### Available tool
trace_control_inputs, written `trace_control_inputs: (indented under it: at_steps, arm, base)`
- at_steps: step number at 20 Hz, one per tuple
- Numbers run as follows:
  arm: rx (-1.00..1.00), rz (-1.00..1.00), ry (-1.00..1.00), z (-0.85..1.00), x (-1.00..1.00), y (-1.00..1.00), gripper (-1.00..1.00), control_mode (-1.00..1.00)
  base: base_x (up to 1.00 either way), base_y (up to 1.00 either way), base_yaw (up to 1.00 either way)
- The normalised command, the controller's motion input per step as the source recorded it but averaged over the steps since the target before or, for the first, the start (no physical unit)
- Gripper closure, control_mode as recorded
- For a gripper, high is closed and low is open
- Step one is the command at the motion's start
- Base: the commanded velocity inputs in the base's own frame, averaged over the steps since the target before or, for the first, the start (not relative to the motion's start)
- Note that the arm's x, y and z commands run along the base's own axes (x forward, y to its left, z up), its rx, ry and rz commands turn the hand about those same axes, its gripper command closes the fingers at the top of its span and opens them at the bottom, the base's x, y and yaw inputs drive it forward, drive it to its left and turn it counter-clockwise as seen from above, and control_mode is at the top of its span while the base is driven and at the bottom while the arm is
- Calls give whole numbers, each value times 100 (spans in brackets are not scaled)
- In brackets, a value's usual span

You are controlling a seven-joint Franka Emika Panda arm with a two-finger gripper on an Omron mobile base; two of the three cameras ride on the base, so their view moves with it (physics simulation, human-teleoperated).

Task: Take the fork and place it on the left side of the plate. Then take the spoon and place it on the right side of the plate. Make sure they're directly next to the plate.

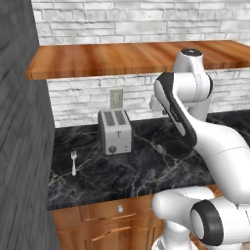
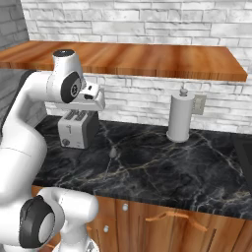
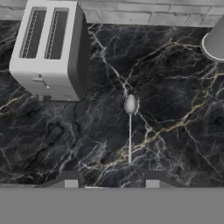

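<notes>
So the claw (image 3: pixel 111 181) is hanging up in the air over the dark marble counter (image 3: pixel 175 131), looking straight down, and its two fingertips are standing partly apart with nothing between them, so it's carrying nothing right now. The spoon (image 3: pixel 130 127) is lying flat on the counter just ahead of the claw, handle pointing back toward the fingertips and bowl pointing away, pretty much lined up with the gap. Ahead and off to the claw's left the toaster (image 3: pixel 48 48) is sitting, and ahead to its right the foot of the paper towel holder (image 3: pixel 215 41) is poking in.

The fork (image 1: pixel 73 162) is lying on the counter well away on the far side of the toaster from the spoon, near the counter's left end, nowhere near the claw. I'm not spotting the plate anywhere on this bit of counter, so I can't tell where it is.

Going by that, nothing's been placed yet as far as I can see. Fork is supposed to go first, and it's looking untouched, spoon too. So basically the whole job is left: grab fork, set it left of the plate, then the spoon on the right
</notes>
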Motion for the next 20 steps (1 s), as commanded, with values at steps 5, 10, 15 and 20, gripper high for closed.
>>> trace_control_inputs:
  at_steps: [5, 10, 15, 20]
  arm:
    - [0, 0, -1, -9, 0, 0, -100, -100]
    - [0, 0, -5, -27, 0, -6, -100, -100]
    - [0, 0, -1, -39, -3, -22, -100, -100]
    - [0, 0, 0, -43, -6, -26, -100, -100]
  base:
    - [0, 0, 0]
    - [0, 0, 0]
    - [0, 0, 0]
    - [0, 0, 0]
